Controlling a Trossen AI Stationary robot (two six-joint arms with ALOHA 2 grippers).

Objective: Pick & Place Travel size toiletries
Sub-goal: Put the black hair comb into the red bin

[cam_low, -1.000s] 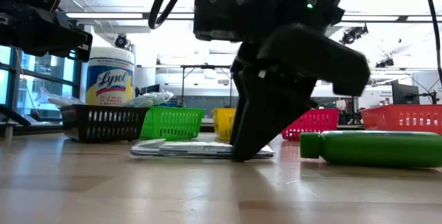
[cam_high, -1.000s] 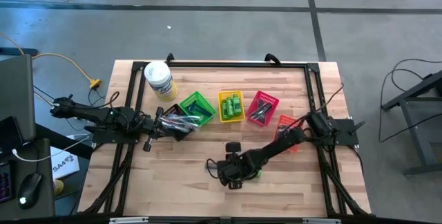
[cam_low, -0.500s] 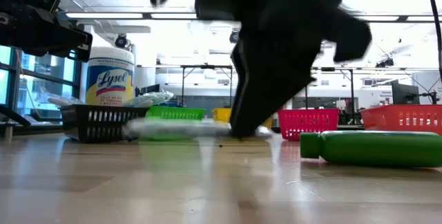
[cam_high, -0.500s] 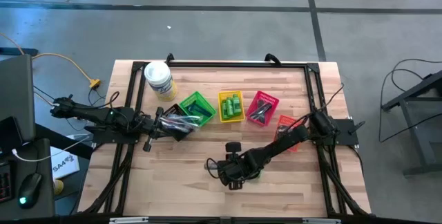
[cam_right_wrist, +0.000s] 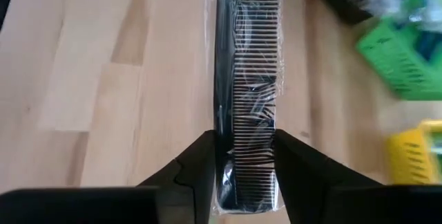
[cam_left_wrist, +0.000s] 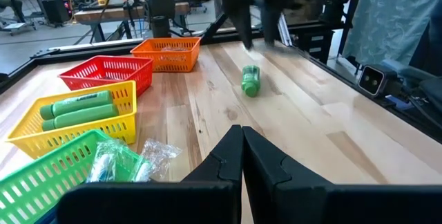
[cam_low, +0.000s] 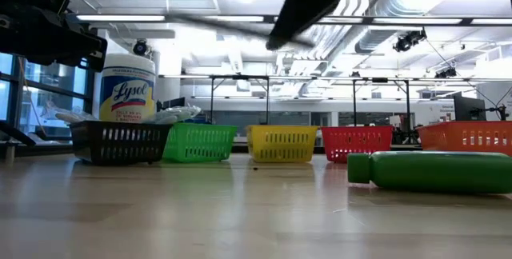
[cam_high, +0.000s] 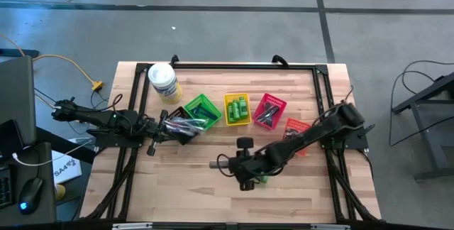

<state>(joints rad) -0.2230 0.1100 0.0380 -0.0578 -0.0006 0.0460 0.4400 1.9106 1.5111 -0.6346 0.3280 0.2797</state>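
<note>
The right tool (cam_right_wrist: 243,162) grips a black comb (cam_right_wrist: 247,79) in clear wrap, its fingers (cam_right_wrist: 197,165) pressed on either side of the comb's lower end, and it hangs above the bare tabletop (cam_high: 184,187) low in the middle of the high view. In the low view the right tool's dark finger and the comb's thin, blurred edge show at the top centre, clear of the wood. A green bottle (cam_low: 432,171) lies on its side at the right of the low view, just beside the right arm in the high view. Across the middle of the high view sit a black basket (cam_high: 181,125), green basket (cam_high: 202,109), yellow basket (cam_high: 237,108), red basket (cam_high: 269,111) and orange basket (cam_high: 294,127). The left tool (cam_left_wrist: 242,156) is closed on nothing, over the black basket at centre left.
</note>
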